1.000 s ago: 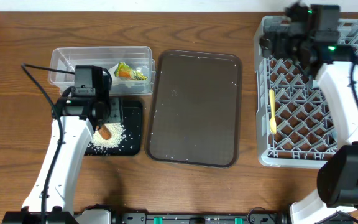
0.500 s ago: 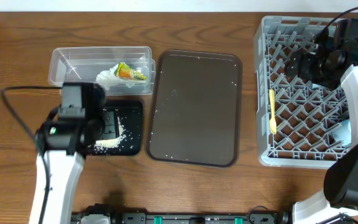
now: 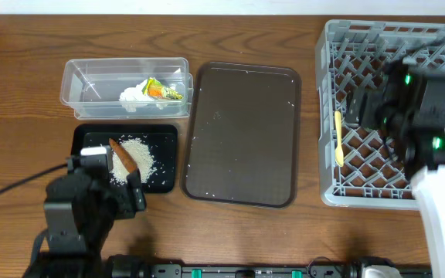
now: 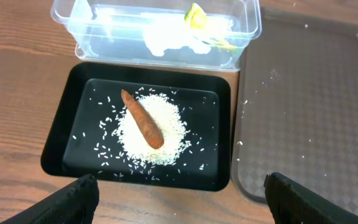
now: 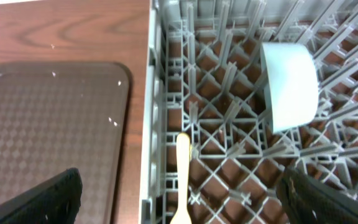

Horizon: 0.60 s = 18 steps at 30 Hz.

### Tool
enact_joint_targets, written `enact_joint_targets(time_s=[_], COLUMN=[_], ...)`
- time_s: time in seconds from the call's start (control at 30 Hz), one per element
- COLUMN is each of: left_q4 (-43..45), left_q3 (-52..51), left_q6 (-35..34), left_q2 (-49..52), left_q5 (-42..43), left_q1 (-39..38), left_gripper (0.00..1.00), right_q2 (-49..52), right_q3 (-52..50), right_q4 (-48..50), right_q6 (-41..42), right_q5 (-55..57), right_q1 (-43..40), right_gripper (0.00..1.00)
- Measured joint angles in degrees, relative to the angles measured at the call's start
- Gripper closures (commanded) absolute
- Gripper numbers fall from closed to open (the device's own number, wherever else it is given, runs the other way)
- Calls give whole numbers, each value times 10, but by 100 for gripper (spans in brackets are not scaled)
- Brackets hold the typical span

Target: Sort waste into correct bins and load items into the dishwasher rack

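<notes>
The clear tub (image 3: 91,77) holds the crumpled tissue (image 3: 132,96) and the yellow-green wrapper (image 3: 163,90); both also show in the left wrist view, the tissue (image 4: 166,42) and the wrapper (image 4: 197,15). The black tray (image 3: 164,139) holds the rice crumbs (image 3: 139,154) with the brown stick (image 3: 122,158) lying on them (image 4: 143,119). My left gripper (image 4: 179,208) is open and empty above the table, just in front of the black tray (image 4: 61,130). My right gripper (image 5: 182,208) is open and empty over the grey rack (image 3: 346,46), above the yellow spoon (image 5: 183,168). A pale round vessel (image 5: 289,84) lies between the pegs.
The dark brown serving tray (image 3: 242,131) lies between the bins and the rack, with a few crumbs on it. The spoon (image 3: 338,139) lies along the rack's left side. The dark-blue bowl and pink cup are out of view.
My left arm has pulled back toward the table's front, uncovering the stick and rice in the black tray. My right arm has moved from the rack's back toward its middle.
</notes>
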Motion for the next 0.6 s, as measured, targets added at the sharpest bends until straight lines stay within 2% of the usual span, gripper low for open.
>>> enact_joint_targets(time_s=[0.13,0.23,0.37,0.6], left_q4=[7,8,1,1], left_q3=[-4,-4,-4,-4], left_q6=[0,0,0,0], left_q2=[-29,-31,-31,-31], left_q5=[0,0,0,0], left_q1=[0,0,0,0], left_gripper=[11,10,6,5], right_q2=[-100,-138,-148,-147], right_q3=[-90,-126,-142,-145], right_q4=[39,44,24,-33], right_q6=[2,3,3,4], right_q5=[31,45,54,58], right_q1=[13,14,14,14], right_gripper=[1,1,1,1])
